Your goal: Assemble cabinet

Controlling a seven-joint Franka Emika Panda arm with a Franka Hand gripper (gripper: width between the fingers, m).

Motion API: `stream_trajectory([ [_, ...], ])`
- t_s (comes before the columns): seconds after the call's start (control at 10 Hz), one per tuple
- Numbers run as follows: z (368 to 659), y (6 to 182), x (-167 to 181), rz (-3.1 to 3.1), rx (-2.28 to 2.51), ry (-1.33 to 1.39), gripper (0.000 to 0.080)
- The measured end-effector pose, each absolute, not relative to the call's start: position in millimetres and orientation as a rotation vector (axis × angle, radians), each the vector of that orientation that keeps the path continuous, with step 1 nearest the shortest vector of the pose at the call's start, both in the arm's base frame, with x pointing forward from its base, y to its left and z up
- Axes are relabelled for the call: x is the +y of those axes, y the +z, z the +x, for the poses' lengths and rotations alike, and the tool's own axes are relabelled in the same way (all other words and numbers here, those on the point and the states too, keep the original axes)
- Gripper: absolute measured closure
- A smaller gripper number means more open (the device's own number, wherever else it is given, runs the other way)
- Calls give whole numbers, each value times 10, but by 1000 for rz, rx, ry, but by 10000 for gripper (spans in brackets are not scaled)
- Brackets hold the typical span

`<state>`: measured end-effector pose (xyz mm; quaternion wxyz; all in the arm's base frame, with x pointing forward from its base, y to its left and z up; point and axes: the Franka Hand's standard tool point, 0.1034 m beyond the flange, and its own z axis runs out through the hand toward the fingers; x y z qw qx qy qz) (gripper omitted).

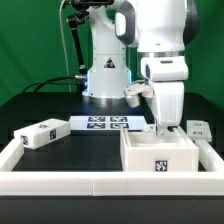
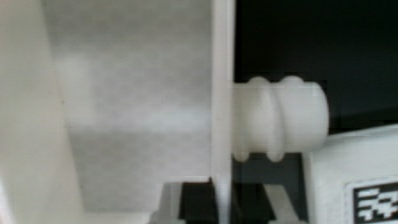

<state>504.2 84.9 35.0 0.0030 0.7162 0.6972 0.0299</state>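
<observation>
The cabinet body (image 1: 160, 152), a white open box with a tag on its front, stands at the exterior view's right. My gripper (image 1: 163, 127) reaches down from above onto its far wall. In the wrist view the two dark fingers (image 2: 196, 200) sit tight on either side of the thin white wall (image 2: 221, 90), so the gripper (image 2: 224, 200) is shut on it. A ribbed white knob (image 2: 285, 120) sticks out beside the wall. A tagged white block (image 1: 42, 133) lies at the left. A smaller tagged part (image 1: 197, 128) lies behind the body on the right.
The marker board (image 1: 106, 124) lies flat in the middle, in front of the robot's base (image 1: 105, 80). A low white border rail (image 1: 60, 182) runs along the front and sides. A tagged white face (image 2: 365, 195) shows next to my fingers.
</observation>
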Motion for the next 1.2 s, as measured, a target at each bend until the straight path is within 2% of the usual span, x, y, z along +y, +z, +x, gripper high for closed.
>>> stream_trajectory([
  [0.4, 5195, 350, 1019, 2277, 2166, 82, 765],
  [0.9, 5202, 355, 1095, 2294, 2153, 77, 765],
  [1.0, 5208, 381, 1086, 2294, 2149, 81, 691],
  [1.1, 5200, 395, 1080, 2296, 2144, 82, 546],
  [1.2, 5176, 411, 1074, 2306, 2132, 84, 546],
])
